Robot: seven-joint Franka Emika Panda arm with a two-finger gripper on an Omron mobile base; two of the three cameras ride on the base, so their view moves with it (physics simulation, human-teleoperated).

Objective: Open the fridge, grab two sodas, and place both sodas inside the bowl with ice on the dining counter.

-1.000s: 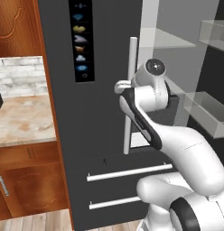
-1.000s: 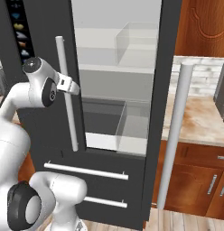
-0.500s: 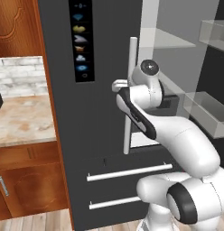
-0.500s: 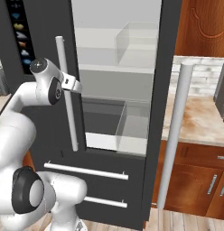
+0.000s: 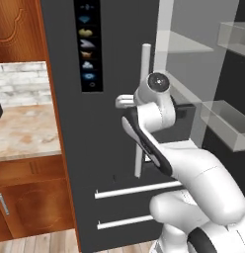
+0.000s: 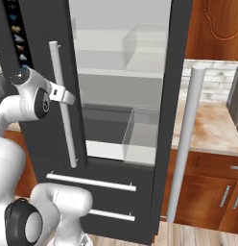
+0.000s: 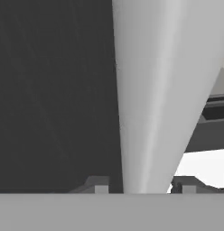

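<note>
Gripper (image 7: 143, 185) clamped on the fridge handle (image 7: 152, 90), set up to pull.

Both fingers (image 7: 101, 186) sit tight either side of the white bar, which runs straight up between them, so I'd say the grip is there to swing the dark grey fridge (image 5: 119, 59) door. Beyond the fingers it's a flat dark panel; off to the side, white interior with clear shelves. No cans to be seen yet.
</note>
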